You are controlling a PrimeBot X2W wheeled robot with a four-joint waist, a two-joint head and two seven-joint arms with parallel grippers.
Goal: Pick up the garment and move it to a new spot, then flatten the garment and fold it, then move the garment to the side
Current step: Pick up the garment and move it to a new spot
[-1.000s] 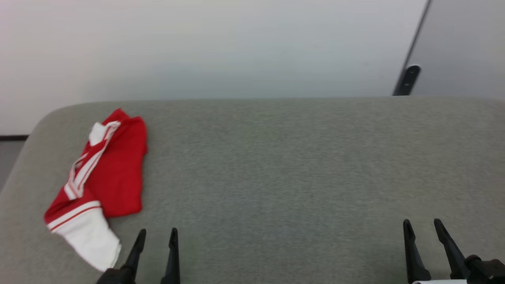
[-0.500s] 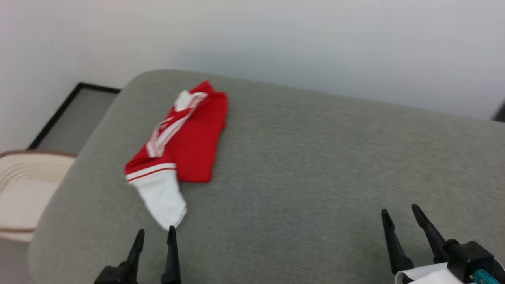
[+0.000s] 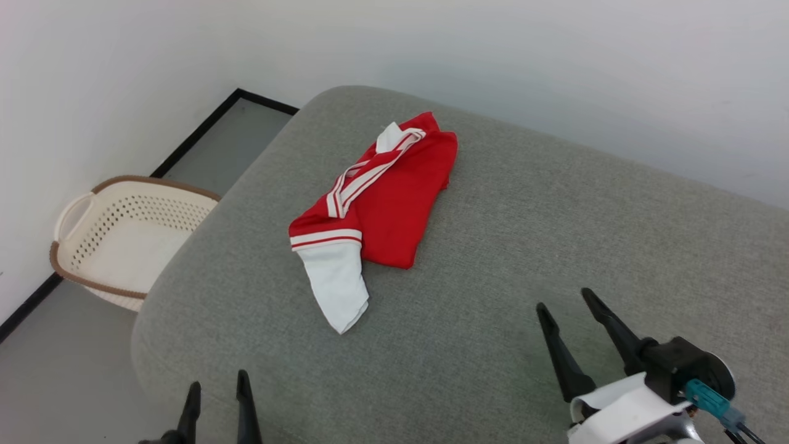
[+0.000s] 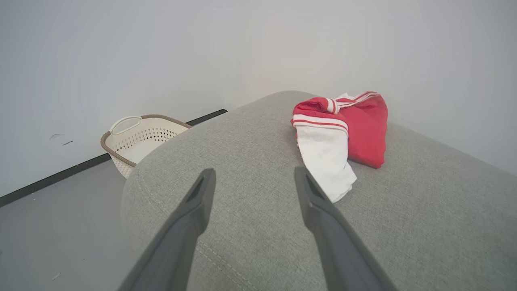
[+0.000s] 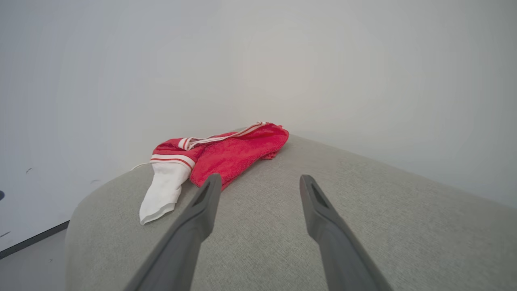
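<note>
So, the crumpled red jersey-style garment (image 3: 394, 197) w/ red-and-white striped trim lies bunched on the padded grey fabric surface (image 3: 555, 203), toward its far-left rounded corner. Its white short sleeve (image 3: 336, 280) spills out toward the robot, flat on the fabric.

L gripper (image 3: 218, 380), two long dark fingers, sits low at the near-left edge of the surface, jaws spread, nothing btw them. The garment is ahead of it & a bit to its right. The sleeve tip is the nearest part, yet clear of the fingers. In the L wrist view the sleeve shows just past the right-hand finger.

R gripper (image 3: 564, 299) hangs over the surface, jaws likewise spread & empty. The garment lies ahead & off to its left, well apart from it.

On the grey floor (image 3: 55, 370) left of the surface, by the white wall (image 3: 123, 61), stands a cream perforated plastic basket (image 3: 157, 180) w/ a brown rim.
</note>
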